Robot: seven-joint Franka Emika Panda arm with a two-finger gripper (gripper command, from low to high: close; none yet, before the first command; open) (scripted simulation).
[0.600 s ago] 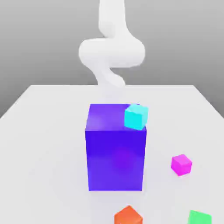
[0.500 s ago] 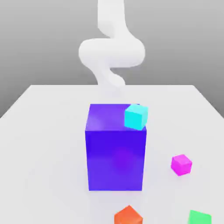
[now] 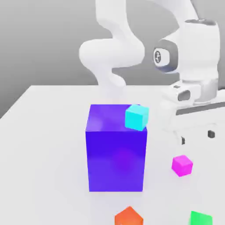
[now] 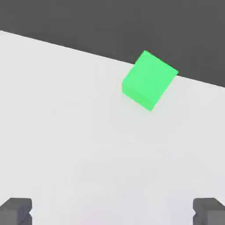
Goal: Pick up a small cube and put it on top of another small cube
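The small magenta-pink cube [image 3: 182, 165] lies on the white table [image 3: 44, 145], to the exterior view's right of the big violet-blue block [image 3: 116, 149]. My gripper [image 3: 197, 137] hangs just above it and slightly to the right, open, with nothing between its dark fingertips [image 3: 211, 134]. In the hand view the gripper [image 4: 112, 213] is spread wide over bare table. Other small cubes are a cyan one [image 3: 136, 117] at the block's upper right corner, an orange one [image 3: 128, 216] and a green one [image 3: 201, 218] at the front edge. The green cube [image 4: 149, 80] sits close to the table's edge.
The violet-blue block stands tall in the middle of the table, left of my hand. I cannot tell whether the cyan cube rests on it or behind it. The white arm [image 3: 112, 48] rises behind the block.
My hand has come into the exterior view at the right and now hangs over the magenta-pink cube. None of the cubes has moved.
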